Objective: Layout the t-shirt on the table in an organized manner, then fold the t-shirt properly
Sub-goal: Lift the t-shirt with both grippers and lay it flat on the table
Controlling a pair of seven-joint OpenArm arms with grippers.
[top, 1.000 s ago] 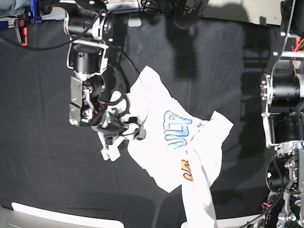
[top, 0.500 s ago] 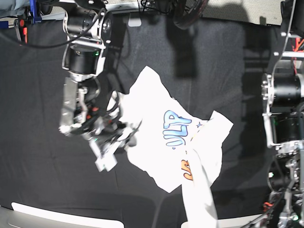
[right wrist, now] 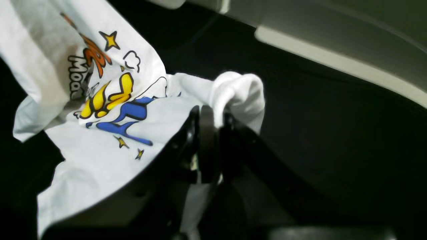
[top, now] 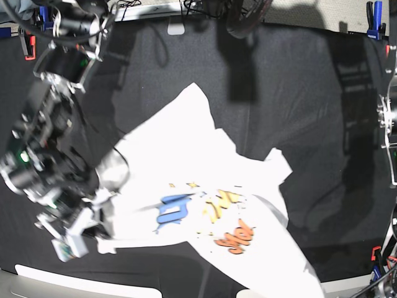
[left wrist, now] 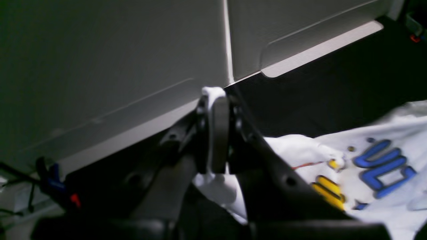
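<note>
The white t-shirt [top: 186, 161] lies partly spread on the black table [top: 298, 93], its blue, yellow and orange print facing up near the front. My right gripper [top: 87, 233] is at the front left, shut on a bunched edge of the t-shirt [right wrist: 237, 88]; the right wrist view shows the right gripper [right wrist: 213, 116] with cloth pinched between its jaws. In the left wrist view my left gripper [left wrist: 216, 110] is shut on another white fold of the t-shirt [left wrist: 367, 156]. The base view does not show the left gripper.
An orange clamp [top: 25, 43] and a blue clamp [top: 372, 12] hold the black cloth at the back corners. A pale grey panel [top: 62, 279] runs along the front edge. Part of the left arm [top: 389, 124] shows at the right edge.
My right gripper has shut on the shirt's left edge and pulled it toward the front left. The shirt has opened out and its print has swung lower. The left arm has shifted mostly out of view.
</note>
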